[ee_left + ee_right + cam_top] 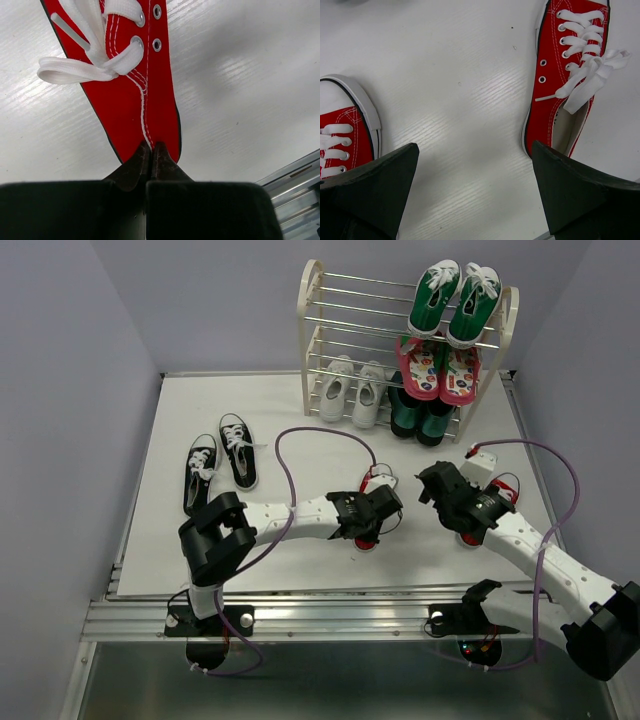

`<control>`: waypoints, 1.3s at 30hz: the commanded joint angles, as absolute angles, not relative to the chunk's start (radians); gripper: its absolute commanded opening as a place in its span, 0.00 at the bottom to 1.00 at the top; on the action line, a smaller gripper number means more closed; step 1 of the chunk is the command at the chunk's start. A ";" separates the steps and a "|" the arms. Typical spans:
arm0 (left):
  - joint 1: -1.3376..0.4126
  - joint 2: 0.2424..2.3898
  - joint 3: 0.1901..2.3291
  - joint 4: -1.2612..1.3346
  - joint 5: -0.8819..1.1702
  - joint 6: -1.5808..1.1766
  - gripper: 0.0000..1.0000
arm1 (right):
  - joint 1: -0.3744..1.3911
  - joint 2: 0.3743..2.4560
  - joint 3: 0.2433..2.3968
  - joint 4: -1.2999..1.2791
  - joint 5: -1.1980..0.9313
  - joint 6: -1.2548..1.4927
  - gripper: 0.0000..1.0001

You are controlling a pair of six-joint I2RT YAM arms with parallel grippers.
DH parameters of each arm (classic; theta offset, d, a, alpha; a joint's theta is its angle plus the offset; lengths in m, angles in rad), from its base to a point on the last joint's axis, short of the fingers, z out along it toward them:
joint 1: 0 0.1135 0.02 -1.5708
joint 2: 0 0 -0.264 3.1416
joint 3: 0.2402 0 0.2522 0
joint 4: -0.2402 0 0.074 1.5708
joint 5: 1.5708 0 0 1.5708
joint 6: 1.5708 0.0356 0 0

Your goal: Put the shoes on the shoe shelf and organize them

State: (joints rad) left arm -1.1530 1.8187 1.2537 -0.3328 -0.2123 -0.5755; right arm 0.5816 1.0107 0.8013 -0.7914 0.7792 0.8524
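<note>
Two red sneakers with white toe caps lie on the white table. My left gripper is shut on the canvas side of one red sneaker. In the left wrist view its fingertips pinch the red canvas below the eyelets. My right gripper is open and empty over bare table, between the two red sneakers. The second red sneaker lies partly under the right arm. The black pair lies at the left. The white pair stands on the cream shoe shelf's bottom tier.
Green sneakers sit on the shelf's top tier, pink patterned shoes below them, dark green boots at the bottom right. Purple cables loop over the table. The table's metal front edge is on the near side of both grippers.
</note>
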 commanded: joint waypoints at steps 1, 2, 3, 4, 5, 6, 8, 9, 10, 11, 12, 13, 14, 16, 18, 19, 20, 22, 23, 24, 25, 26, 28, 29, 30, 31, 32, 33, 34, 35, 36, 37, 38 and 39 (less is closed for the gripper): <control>-1.166 1.818 1.278 -0.356 -0.308 -0.566 0.00 | 0.569 0.993 0.790 -0.749 0.831 0.842 1.00; -1.170 1.807 1.272 -0.350 -0.327 -0.568 0.00 | 0.569 0.992 0.790 -0.741 0.831 0.841 1.00; -1.172 1.783 1.263 -0.345 -0.340 -0.563 0.00 | 0.569 0.991 0.788 -0.736 0.834 0.838 1.00; -1.173 1.767 1.259 -0.331 -0.368 -0.557 0.00 | 0.569 0.989 0.785 -0.730 0.834 0.830 1.00; -1.181 1.755 1.253 -0.322 -0.383 -0.552 0.00 | 0.569 0.983 0.779 -0.715 0.836 0.827 1.00; -1.181 1.729 1.243 -0.316 -0.434 -0.561 0.00 | 0.569 0.982 0.776 -0.707 0.838 0.818 1.00; -1.184 1.707 1.229 -0.292 -0.457 -0.552 0.00 | 0.569 0.973 0.769 -0.683 0.841 0.807 1.00; -1.183 1.689 1.220 -0.284 -0.466 -0.551 0.00 | 0.569 0.970 0.762 -0.677 0.844 0.796 1.00; -1.184 1.681 1.215 -0.261 -0.459 -0.526 0.00 | 0.569 0.968 0.759 -0.669 0.842 0.792 1.00; -1.184 1.674 1.210 -0.246 -0.450 -0.508 0.00 | 0.569 0.965 0.758 -0.663 0.844 0.784 1.00; -1.184 1.655 1.195 -0.232 -0.449 -0.506 0.00 | 0.569 0.962 0.752 -0.647 0.844 0.779 1.00; -1.184 1.646 1.187 -0.200 -0.437 -0.488 0.00 | 0.569 0.962 0.749 -0.637 0.844 0.772 1.00; -1.184 1.635 1.181 -0.186 -0.433 -0.480 0.00 | 0.569 0.960 0.746 -0.632 0.844 0.769 1.00; -1.184 1.611 1.172 -0.172 -0.468 -0.471 0.00 | 0.569 0.959 0.741 -0.621 0.847 0.764 1.00; -1.186 1.592 1.170 -0.170 -0.498 -0.459 0.00 | 0.569 0.959 0.736 -0.615 0.847 0.758 1.00; -1.184 1.576 1.170 -0.172 -0.524 -0.450 0.00 | 0.569 0.956 0.733 -0.612 0.848 0.758 1.00; -1.184 1.566 1.173 -0.185 -0.550 -0.449 0.00 | 0.569 0.957 0.733 -0.612 0.851 0.758 1.00; -1.184 1.551 1.189 -0.221 -0.621 -0.434 0.00 | 0.569 0.954 0.730 -0.607 0.856 0.756 1.00; -1.184 1.545 1.192 -0.235 -0.646 -0.425 0.00 | 0.569 0.954 0.729 -0.606 0.856 0.756 1.00; -1.184 1.534 1.204 -0.250 -0.673 -0.399 0.00 | 0.569 0.954 0.729 -0.607 0.859 0.756 1.00; -1.184 1.528 1.210 -0.267 -0.713 -0.388 0.00 | 0.569 0.951 0.729 -0.607 0.861 0.756 1.00; -1.184 1.523 1.216 -0.278 -0.732 -0.377 0.00 | 0.569 0.950 0.729 -0.607 0.862 0.756 1.00; -1.184 1.510 1.244 -0.299 -0.779 -0.339 0.00 | 0.569 0.943 0.727 -0.607 0.865 0.758 1.00; -1.184 1.506 1.253 -0.302 -0.785 -0.319 0.00 | 0.569 0.940 0.726 -0.606 0.867 0.758 1.00; -1.184 1.499 1.264 -0.296 -0.793 -0.295 0.00 | 0.569 0.931 0.724 -0.606 0.867 0.758 1.00; -1.183 1.494 1.270 -0.282 -0.798 -0.252 0.00 | 0.569 0.928 0.723 -0.606 0.871 0.759 1.00; -1.181 1.490 1.272 -0.269 -0.799 -0.227 0.00 | 0.569 0.925 0.721 -0.606 0.873 0.759 1.00; -1.180 1.483 1.272 -0.253 -0.801 -0.207 0.00 | 0.569 0.922 0.719 -0.603 0.874 0.759 1.00; -1.172 1.476 1.276 -0.233 -0.789 -0.189 0.00 | 0.569 0.920 0.719 -0.604 0.879 0.759 1.00; -1.167 1.471 1.278 -0.224 -0.785 -0.154 0.00 | 0.569 0.920 0.719 -0.604 0.882 0.758 1.00; -1.152 1.468 1.284 -0.216 -0.785 -0.141 0.00 | 0.569 0.920 0.718 -0.601 0.884 0.758 1.00; -1.143 1.463 1.285 -0.197 -0.779 -0.129 0.00 | 0.569 0.919 0.718 -0.601 0.891 0.758 1.00; -1.131 1.460 1.287 -0.186 -0.772 -0.115 0.00 | 0.569 0.917 0.716 -0.598 0.894 0.755 1.00; -1.118 1.456 1.289 -0.173 -0.759 -0.082 0.00 | 0.569 0.916 0.715 -0.594 0.893 0.752 1.00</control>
State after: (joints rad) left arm -1.1587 1.5303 1.2125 -0.3115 -0.6876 -0.2070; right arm 0.5751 0.9348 0.7330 -0.6388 0.8356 0.7578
